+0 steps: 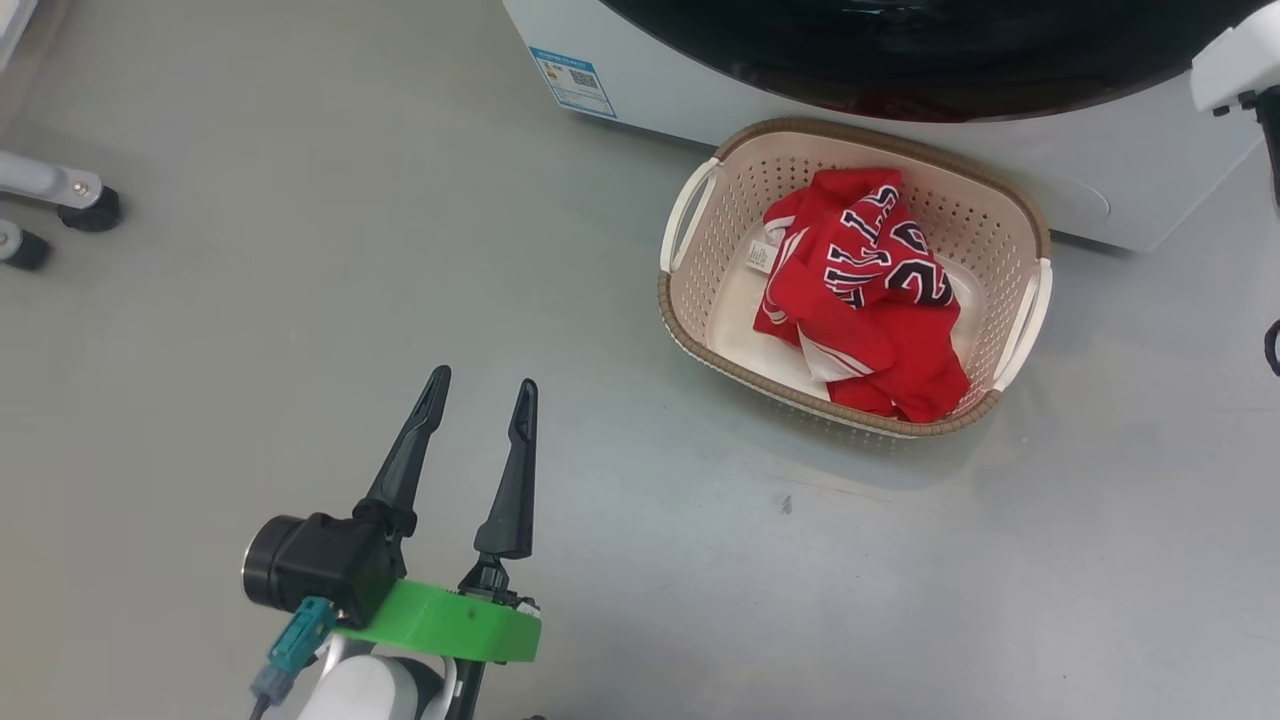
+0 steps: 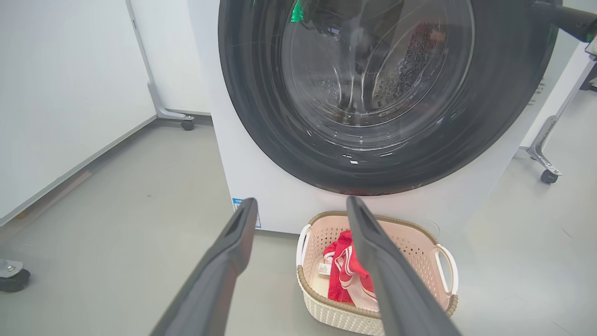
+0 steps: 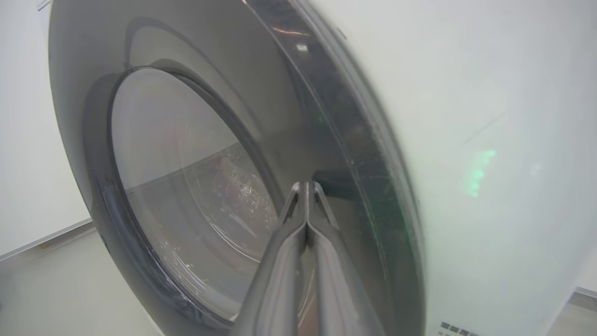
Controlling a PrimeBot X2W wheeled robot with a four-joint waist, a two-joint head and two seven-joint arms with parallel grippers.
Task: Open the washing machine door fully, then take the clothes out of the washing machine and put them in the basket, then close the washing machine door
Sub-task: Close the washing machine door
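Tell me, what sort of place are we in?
Likely a lab mock-up of a laundry corner: washer, basket of clothes, and white panels on castors around a grey floor.

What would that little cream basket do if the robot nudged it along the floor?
The basket probably slides easily: thin-looking perforated plastic on a smooth floor. Tipping seems unlikely: it sits low and wide, with only soft red clothes inside.
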